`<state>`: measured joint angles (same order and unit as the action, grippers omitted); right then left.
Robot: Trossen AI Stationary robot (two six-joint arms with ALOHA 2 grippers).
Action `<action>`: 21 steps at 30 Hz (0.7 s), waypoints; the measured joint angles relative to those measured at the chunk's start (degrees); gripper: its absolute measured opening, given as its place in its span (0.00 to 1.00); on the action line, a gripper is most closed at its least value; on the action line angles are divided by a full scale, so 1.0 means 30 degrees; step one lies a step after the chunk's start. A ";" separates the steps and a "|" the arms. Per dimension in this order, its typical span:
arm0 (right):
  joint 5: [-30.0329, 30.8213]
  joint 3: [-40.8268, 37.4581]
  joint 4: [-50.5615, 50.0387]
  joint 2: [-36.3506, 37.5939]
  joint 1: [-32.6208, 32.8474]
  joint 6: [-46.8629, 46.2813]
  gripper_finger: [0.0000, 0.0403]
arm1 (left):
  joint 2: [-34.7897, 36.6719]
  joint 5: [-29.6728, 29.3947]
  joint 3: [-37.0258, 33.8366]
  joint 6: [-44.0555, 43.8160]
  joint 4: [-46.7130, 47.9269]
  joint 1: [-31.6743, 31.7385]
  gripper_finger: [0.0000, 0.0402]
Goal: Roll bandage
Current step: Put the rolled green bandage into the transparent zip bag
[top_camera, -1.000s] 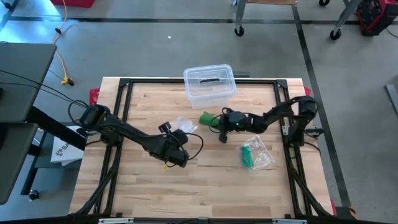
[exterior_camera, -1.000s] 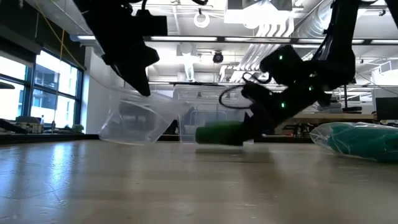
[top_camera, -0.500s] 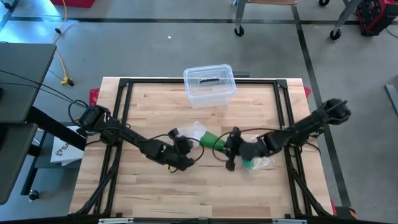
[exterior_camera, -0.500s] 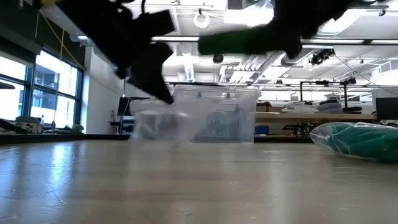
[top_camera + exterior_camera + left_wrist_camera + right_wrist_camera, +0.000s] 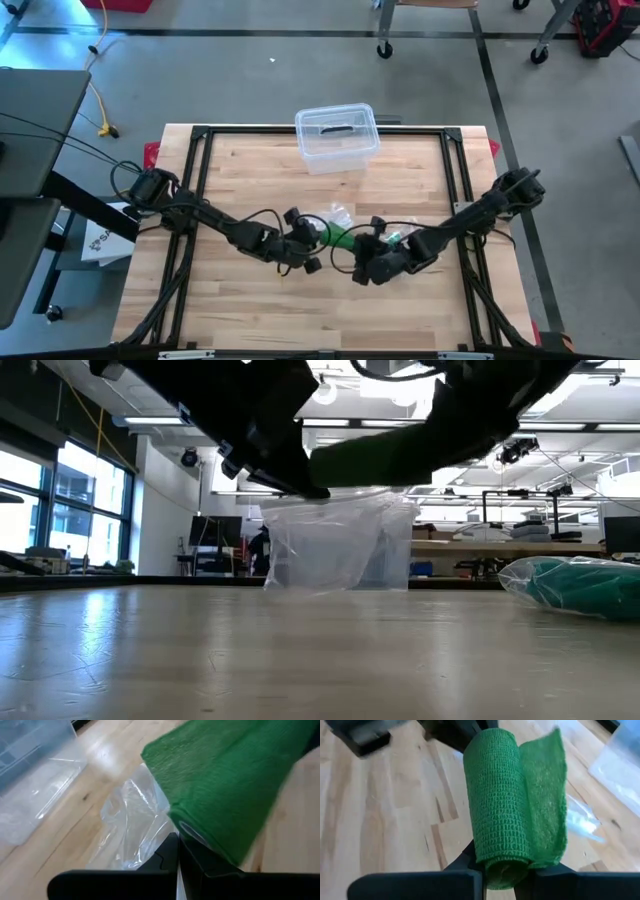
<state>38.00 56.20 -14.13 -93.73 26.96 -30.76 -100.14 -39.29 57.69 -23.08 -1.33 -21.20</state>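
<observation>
The green bandage roll (image 5: 502, 820) is now held up over mid-bench, clamped at one end in the right end effector (image 5: 502, 872), a loose flap hanging off. It has left the bench since a second ago, so rolling can start. The left end effector (image 5: 177, 865), pinched shut, grips a clear wrapper (image 5: 131, 822) just left. A lidded plastic box (image 5: 336, 136) stands far back; a bagged green bandage (image 5: 580, 588) lies right

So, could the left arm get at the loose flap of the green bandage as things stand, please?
Probably not: the left hand is shut on the plastic bag, though the green bandage in the right hand is close beside it.
</observation>
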 joint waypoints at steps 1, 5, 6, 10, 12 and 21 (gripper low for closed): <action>-0.0005 -0.0062 -0.0103 -0.0008 0.0072 -0.0180 0.09 | 0.0000 0.0001 0.0000 -0.0067 -0.0042 -0.0025 0.00; 0.0551 -0.0116 -0.1035 0.0009 0.0576 -0.1253 0.09 | 0.0072 0.0011 0.0000 -0.0071 -0.0587 -0.0116 0.00; 0.0666 -0.0114 -0.1328 0.0013 0.0663 -0.1633 0.09 | 0.0138 -0.0027 0.0000 -0.0077 -0.0653 -0.0132 0.00; 0.0840 -0.0218 -0.2837 -0.0092 0.0875 -0.3186 0.09 | 0.0352 -0.0334 0.0099 0.0318 -0.1592 -0.0298 0.00; 0.0883 -0.0204 -0.2898 -0.0050 0.0879 -0.3646 0.09 | 0.0336 -0.0349 0.0084 0.0884 -0.2276 -0.0383 0.00; 0.0863 -0.0182 0.0817 -0.0140 0.1146 -0.1213 0.09 | 0.0270 -0.0040 0.0066 0.2611 -0.4704 -0.0457 0.00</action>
<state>40.59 55.66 -11.68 -94.15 30.40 -34.40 -99.33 -39.41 57.89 -15.24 -15.44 -22.57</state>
